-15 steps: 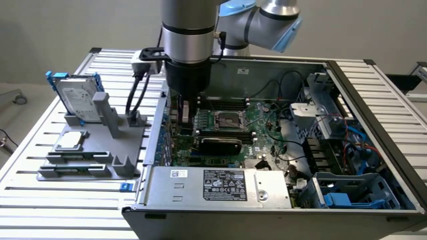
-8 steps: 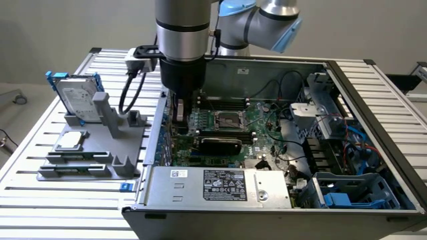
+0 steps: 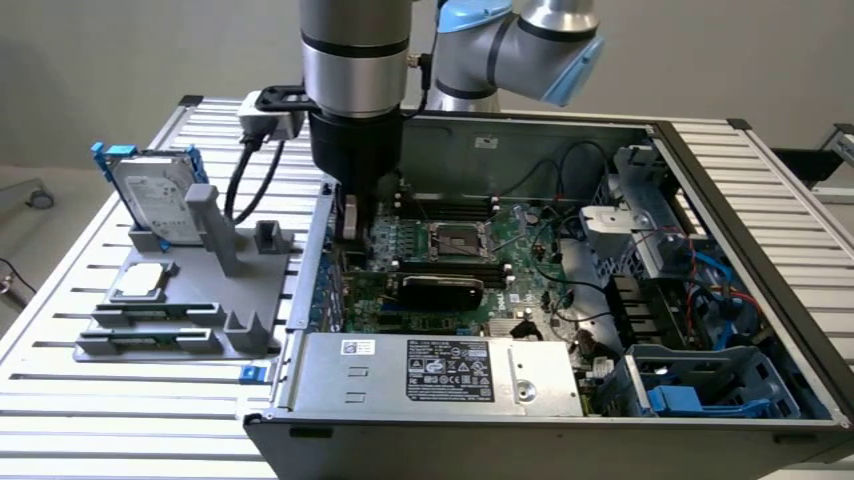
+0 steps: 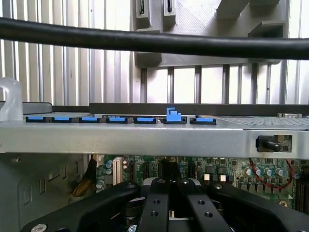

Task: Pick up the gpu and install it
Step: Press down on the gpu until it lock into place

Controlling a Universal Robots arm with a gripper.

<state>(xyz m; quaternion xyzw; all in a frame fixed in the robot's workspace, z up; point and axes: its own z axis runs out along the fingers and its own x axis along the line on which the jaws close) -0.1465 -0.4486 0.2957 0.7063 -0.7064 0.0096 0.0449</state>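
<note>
My gripper point(image 3: 352, 235) hangs inside the open computer case point(image 3: 747, 420), close to the case's wall on the exterior view's left. In the wrist view the gripper point(image 4: 170, 181) has its two matte black fingers point(image 4: 155, 208), each a flat bar dotted with screw holes, pressed together. I see nothing caught between them.

The gpu point(image 3: 441, 290) lies on the green motherboard point(image 3: 527, 255), to the exterior view's right of my gripper and nearer the camera. It is close to the gripper but apart from it. Its glossy black cover is a rounded rectangle that catches the light. It sits between the square metal CPU socket point(image 3: 454, 238) on the far side and the dull silver power supply point(image 3: 447, 370), a boxy sheet-metal block with a black label, on the near side. Whether it is seated in a slot I cannot tell.

In the wrist view, beyond my fingers, the brushed sheet-metal edge of the case carries a row of small blue plastic clips point(image 4: 116, 119). One clip stands higher than the others. A thick, smooth black cable point(image 4: 154, 42) crosses in front.

The case rests on a bench point(image 3: 80, 400) of ribbed aluminium slats. On the exterior view's left a grey, matte fixture point(image 3: 200, 300) with blocky posts holds a silver hard drive point(image 3: 154, 190) upright in a blue frame. A small square chip point(image 3: 143, 282) lies flat on it. Red, blue and black wires tangle around the blue plastic drive cage point(image 3: 707, 385) at the near right of the case.
</note>
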